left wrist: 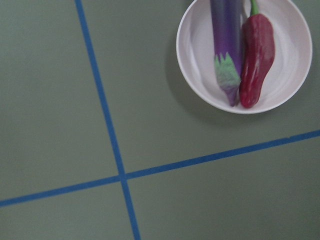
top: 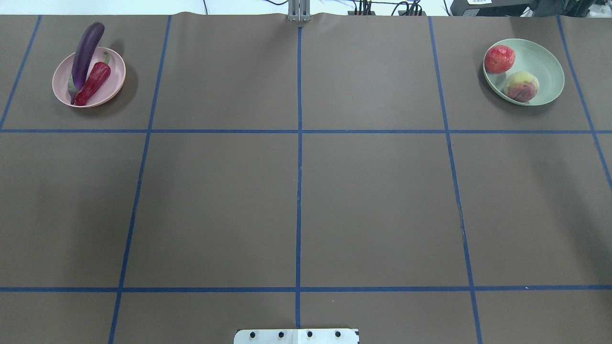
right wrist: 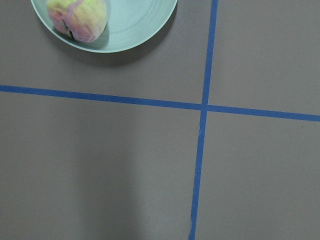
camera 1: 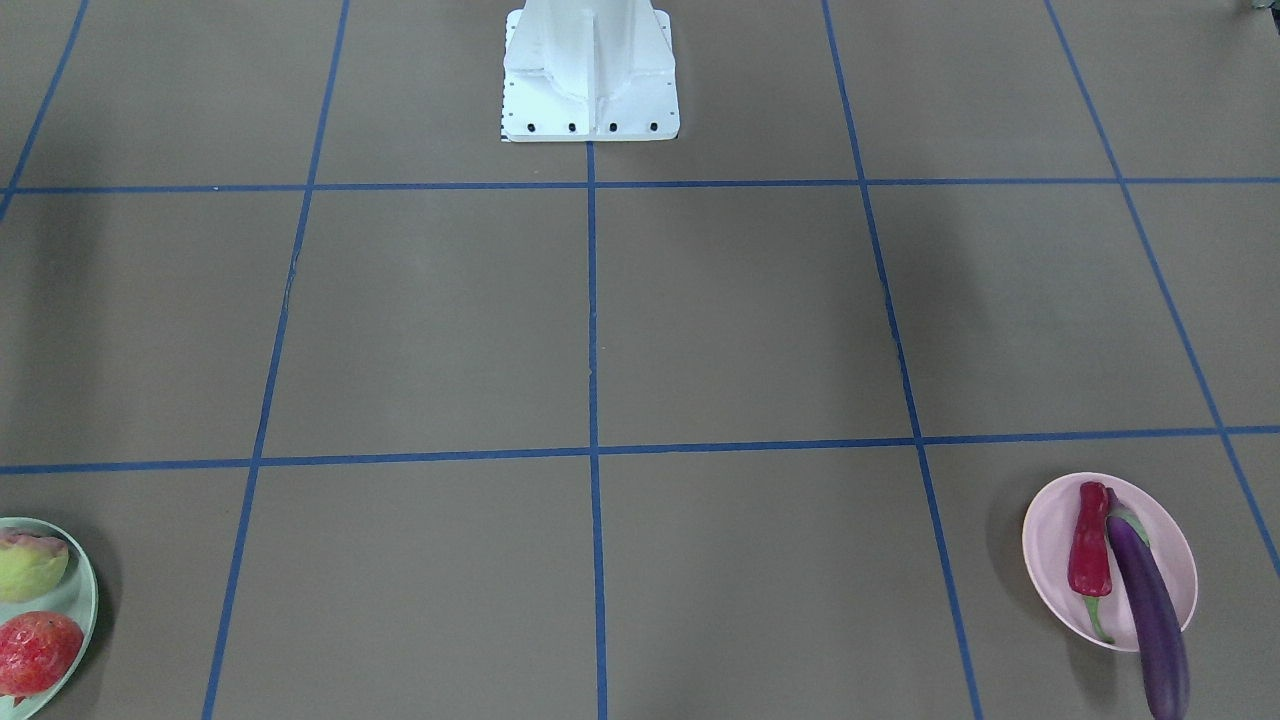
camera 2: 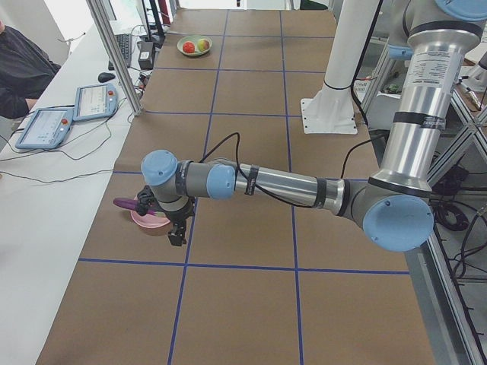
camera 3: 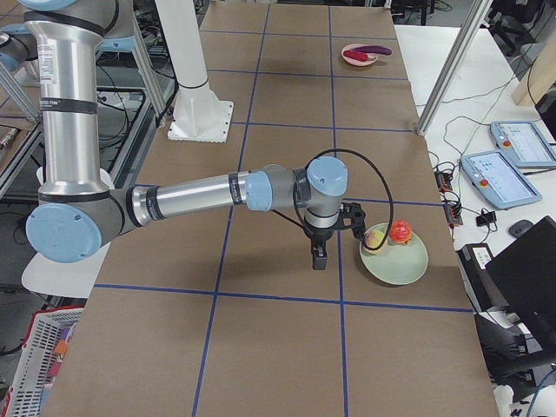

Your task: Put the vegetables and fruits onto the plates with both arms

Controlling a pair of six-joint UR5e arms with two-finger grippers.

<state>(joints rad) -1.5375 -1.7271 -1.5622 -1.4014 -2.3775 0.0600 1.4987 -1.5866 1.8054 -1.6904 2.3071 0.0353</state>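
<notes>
The purple eggplant (top: 86, 50) and red chili (top: 93, 82) lie on the pink plate (top: 114, 71) at the far left. The pomegranate (top: 499, 59) and peach (top: 521, 86) lie on the mint green plate (top: 545, 62) at the far right. My left gripper (camera 2: 176, 234) shows only in the exterior left view, raised beside the pink plate (camera 2: 148, 223). My right gripper (camera 3: 319, 257) shows only in the exterior right view, raised beside the green plate (camera 3: 401, 266). Both are open. Nothing shows in either of them.
The white base block (top: 296, 336) stands at the table's near middle edge. Blue tape lines grid the brown table. Metal posts (camera 2: 114, 61) and operator tablets (camera 2: 46, 125) stand along the far side, beyond the plates.
</notes>
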